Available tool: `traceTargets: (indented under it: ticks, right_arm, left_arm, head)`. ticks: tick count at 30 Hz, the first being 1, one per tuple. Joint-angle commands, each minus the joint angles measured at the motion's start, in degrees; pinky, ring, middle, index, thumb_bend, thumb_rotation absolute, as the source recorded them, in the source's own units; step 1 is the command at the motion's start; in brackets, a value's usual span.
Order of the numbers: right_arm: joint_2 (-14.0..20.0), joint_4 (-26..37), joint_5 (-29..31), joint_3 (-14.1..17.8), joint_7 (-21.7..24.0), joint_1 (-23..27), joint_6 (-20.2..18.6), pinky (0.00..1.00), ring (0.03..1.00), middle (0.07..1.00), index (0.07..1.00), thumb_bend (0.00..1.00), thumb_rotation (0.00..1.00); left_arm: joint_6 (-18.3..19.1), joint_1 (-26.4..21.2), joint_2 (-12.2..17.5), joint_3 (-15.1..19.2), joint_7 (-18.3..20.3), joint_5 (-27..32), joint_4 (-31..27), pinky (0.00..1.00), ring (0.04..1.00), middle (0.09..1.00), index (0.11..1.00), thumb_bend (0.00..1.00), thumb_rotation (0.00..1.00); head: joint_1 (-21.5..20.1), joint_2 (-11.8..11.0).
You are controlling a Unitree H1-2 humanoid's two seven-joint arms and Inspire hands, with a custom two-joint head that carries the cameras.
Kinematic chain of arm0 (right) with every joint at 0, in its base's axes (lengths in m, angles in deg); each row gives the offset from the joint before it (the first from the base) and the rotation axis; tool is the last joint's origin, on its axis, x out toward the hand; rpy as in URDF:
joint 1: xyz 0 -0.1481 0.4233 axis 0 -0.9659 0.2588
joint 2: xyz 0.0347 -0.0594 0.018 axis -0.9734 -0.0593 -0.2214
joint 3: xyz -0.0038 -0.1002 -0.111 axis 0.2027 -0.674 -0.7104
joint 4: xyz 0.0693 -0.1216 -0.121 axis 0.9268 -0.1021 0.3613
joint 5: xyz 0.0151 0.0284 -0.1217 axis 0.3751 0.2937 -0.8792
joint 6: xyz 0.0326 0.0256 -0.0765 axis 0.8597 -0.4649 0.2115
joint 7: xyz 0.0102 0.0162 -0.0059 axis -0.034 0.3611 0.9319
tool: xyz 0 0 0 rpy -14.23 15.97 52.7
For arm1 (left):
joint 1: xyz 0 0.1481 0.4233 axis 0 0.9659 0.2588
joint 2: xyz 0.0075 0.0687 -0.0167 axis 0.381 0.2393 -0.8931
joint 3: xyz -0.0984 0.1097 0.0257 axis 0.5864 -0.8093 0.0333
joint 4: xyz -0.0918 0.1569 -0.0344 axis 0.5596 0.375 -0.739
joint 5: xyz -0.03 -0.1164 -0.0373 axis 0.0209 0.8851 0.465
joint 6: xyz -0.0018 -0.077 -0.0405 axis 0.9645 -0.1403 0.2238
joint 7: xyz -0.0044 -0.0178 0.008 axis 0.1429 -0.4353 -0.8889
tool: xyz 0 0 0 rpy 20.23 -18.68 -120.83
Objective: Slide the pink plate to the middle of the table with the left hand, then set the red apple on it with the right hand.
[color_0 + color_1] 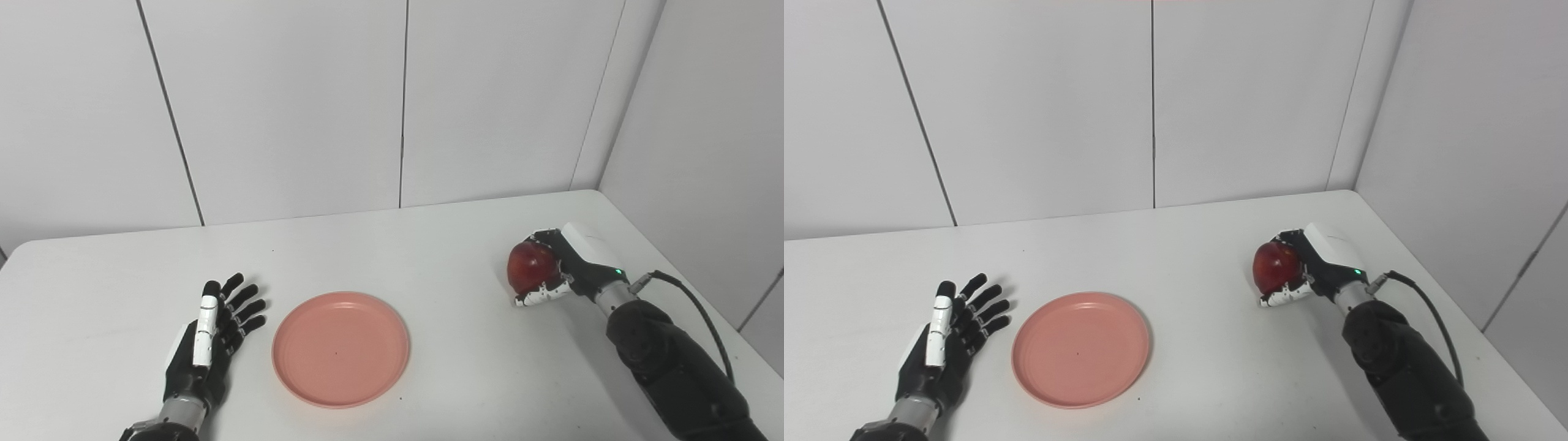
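The pink plate lies flat on the white table, near its middle, with nothing on it. My left hand rests just left of the plate, open, fingers spread and pointing away, a small gap from the rim. At the right side of the table my right hand is shut on the red apple, fingers and thumb wrapped round it from the right. The apple sits at or just above the tabletop, well right of the plate.
White wall panels stand close behind the table, and a side wall runs along its right edge. A black cable loops from the right wrist over the table's right part.
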Motion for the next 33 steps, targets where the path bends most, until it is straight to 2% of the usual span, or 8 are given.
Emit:
traceTargets:
  ticks: [1, 7, 10, 17, 22, 25, 33]
  right_arm:
    - [0.72, 3.51, 0.71, 1.21, -0.2, 3.05, 1.7, 0.17, 0.234, 0.47, 0.487, 0.52, 0.0]
    - [-0.49, 6.78, 2.0, 0.73, 1.71, 4.22, 2.51, 0.17, 0.225, 0.47, 0.487, 0.52, 0.0]
    - [-1.88, 8.49, 3.01, 0.6, 2.72, 4.9, 2.54, 0.19, 0.253, 0.471, 0.486, 0.52, 0.0]
    - [-4.61, 15.13, 1.38, -0.89, 6.49, 6.21, -0.25, 0.23, 0.295, 0.474, 0.487, 0.52, 0.0]
    - [-6.79, 18.89, -0.44, -2.4, 9.74, 7.67, -2.61, 0.23, 0.293, 0.474, 0.487, 0.52, 0.0]
    - [-8.5, 19.07, -0.07, -3.2, 10.32, 8.59, -0.8, 0.23, 0.295, 0.462, 0.495, 0.52, 0.0]
    - [-13.55, 18.62, -1.85, -5.51, 10.16, 10.33, -0.39, 0.2, 0.258, 0.471, 0.486, 0.53, 0.0]
  left_arm:
    - [1.13, -0.12, -0.29, -0.42, -0.39, -0.5, -0.31, 0.8, 0.825, 0.874, 0.881, 0.63, 0.98]
    - [1.5, -0.58, -0.79, -0.6, -0.82, -0.52, 0.09, 0.78, 0.814, 0.866, 0.872, 0.64, 0.98]
    - [1.47, -0.86, -0.94, -0.8, -0.92, -0.5, 0.63, 0.76, 0.811, 0.864, 0.87, 0.65, 0.97]
    - [1.7, -1.16, -1.28, -1.03, -1.65, -1.16, 0.31, 0.76, 0.808, 0.858, 0.873, 0.61, 1.0]
    - [1.42, -1.66, -1.92, -1.03, -2.51, -1.97, 0.25, 0.76, 0.807, 0.858, 0.874, 0.63, 1.0]
    - [1.8, -2.04, -2.32, -0.88, -3.05, -2.04, 0.43, 0.76, 0.802, 0.859, 0.863, 0.67, 0.98]
    - [2.64, -2.69, -2.8, -0.86, -4.11, -2.13, 0.54, 0.76, 0.798, 0.851, 0.855, 0.67, 0.98]
  head:
    - [0.71, 0.34]
    - [3.18, 0.53]
    - [4.23, 0.61]
    - [6.3, 1.72]
    - [8.72, 2.58]
    - [9.08, 2.7]
    - [10.34, 2.91]
